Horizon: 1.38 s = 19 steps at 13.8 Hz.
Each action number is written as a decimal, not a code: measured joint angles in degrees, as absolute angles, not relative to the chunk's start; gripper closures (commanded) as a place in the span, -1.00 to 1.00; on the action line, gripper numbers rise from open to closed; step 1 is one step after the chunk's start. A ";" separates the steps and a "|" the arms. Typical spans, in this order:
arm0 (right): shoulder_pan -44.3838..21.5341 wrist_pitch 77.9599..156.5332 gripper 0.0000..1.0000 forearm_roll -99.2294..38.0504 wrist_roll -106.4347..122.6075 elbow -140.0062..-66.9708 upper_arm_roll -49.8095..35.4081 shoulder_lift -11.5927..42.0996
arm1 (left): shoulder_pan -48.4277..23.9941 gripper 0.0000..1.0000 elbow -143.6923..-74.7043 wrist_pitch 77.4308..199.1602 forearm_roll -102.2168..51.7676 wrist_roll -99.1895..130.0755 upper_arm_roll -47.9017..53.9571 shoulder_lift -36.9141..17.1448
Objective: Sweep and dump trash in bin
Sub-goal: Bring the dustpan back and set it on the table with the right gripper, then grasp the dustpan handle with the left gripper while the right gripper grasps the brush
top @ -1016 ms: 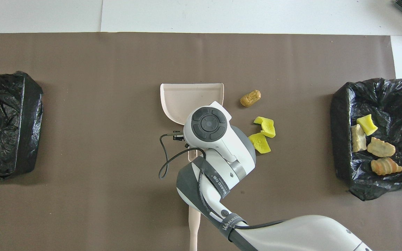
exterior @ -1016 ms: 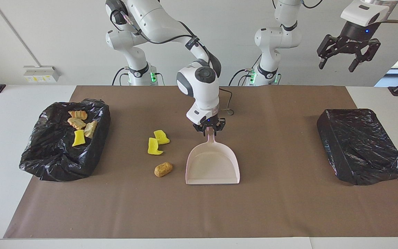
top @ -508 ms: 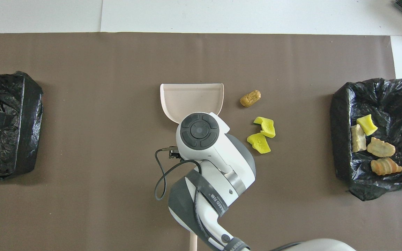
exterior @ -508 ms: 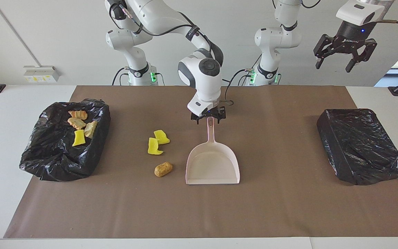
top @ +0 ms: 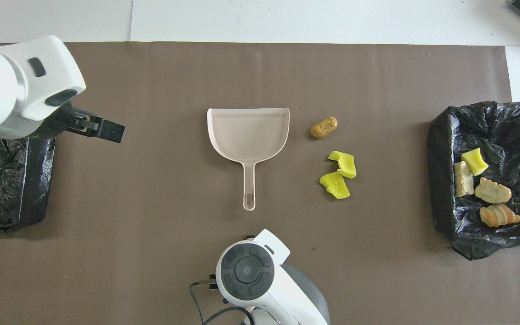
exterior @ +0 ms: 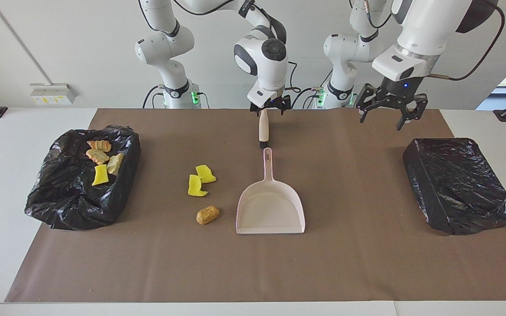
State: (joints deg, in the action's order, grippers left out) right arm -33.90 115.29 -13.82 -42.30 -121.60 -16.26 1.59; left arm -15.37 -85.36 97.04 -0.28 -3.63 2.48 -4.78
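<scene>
- The trash (exterior: 196, 185) is split between two places: four pieces are in a bin and three lie on the brown mat (exterior: 367, 263).
- At the right arm's end of the table stands a bin lined with a black bag (exterior: 59, 202). In it lie one yellow chunk (exterior: 100, 175) and three beige lumps (exterior: 99, 145), close together.
- Between that bin and the dustpan, two yellow chunks (exterior: 205, 174) lie on the mat touching each other. The golden-brown lump (exterior: 207, 215) is a little farther from the robots.
- The pale dustpan (exterior: 270, 210) sits flat mid-table with nothing in it, its handle pointing toward the robots.
- Nearer the robots than the dustpan's handle lies a beige handle with a dark tip (exterior: 263, 127), in line with it.
- The right gripper (exterior: 270, 106) hangs over that handle's robot-side end, its claw released and spread wide. I cannot tell whether it touches the handle.
- The left gripper (exterior: 389, 115) is up over the mat near the second bin, its claw released and grasping nothing.
- The second bin (exterior: 459, 184), wrapped in black plastic, stands at the left arm's end.
</scene>
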 measured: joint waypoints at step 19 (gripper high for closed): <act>-42.37 128.43 1.00 -21.72 -40.00 -139.48 -15.86 -4.47 | -36.55 -1.00 -106.54 128.15 -0.23 23.23 2.68 -15.04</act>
